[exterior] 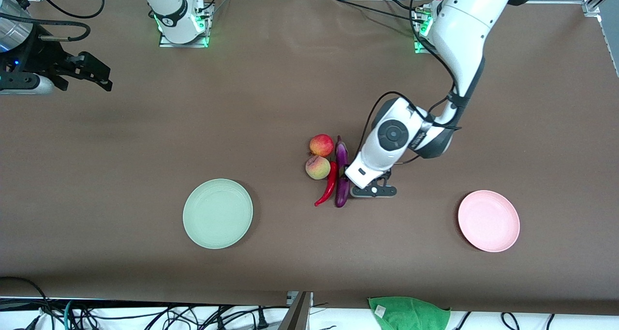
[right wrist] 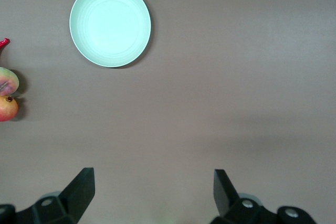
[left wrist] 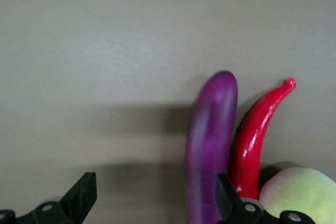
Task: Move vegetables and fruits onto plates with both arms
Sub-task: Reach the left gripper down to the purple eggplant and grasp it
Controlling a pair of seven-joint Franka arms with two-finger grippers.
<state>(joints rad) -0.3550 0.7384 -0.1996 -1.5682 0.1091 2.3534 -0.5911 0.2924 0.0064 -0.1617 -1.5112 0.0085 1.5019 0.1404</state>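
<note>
1. Black fingers of the right gripper (exterior: 92, 71) stand apart with nothing between them; this arm waits high over the right arm's end of the brown table (exterior: 96, 151).
2. Mint green plate (exterior: 217, 213) sits bare on the table toward the right arm's end, well apart from the produce; the right wrist view shows it too (right wrist: 110, 24).
3. Red-orange fruit (exterior: 321, 145) with a small crown touches the peach (exterior: 317, 168), which lies just nearer the front camera.
4. Red chili pepper (exterior: 329, 185) curves beside the peach, pressed along the purple eggplant (exterior: 342, 175), on the table's middle.
5. Left gripper (exterior: 373, 189) is low at the table, just beside the eggplant on the side toward the left arm's end. In the left wrist view its fingers (left wrist: 79, 198) are spread wide, 1 close against the eggplant (left wrist: 210, 150), the other over bare table, gripping nothing.
6. Pink plate (exterior: 488, 220) lies bare toward the left arm's end.
7. Green cloth (exterior: 408, 313) rests at the table's near edge.
</note>
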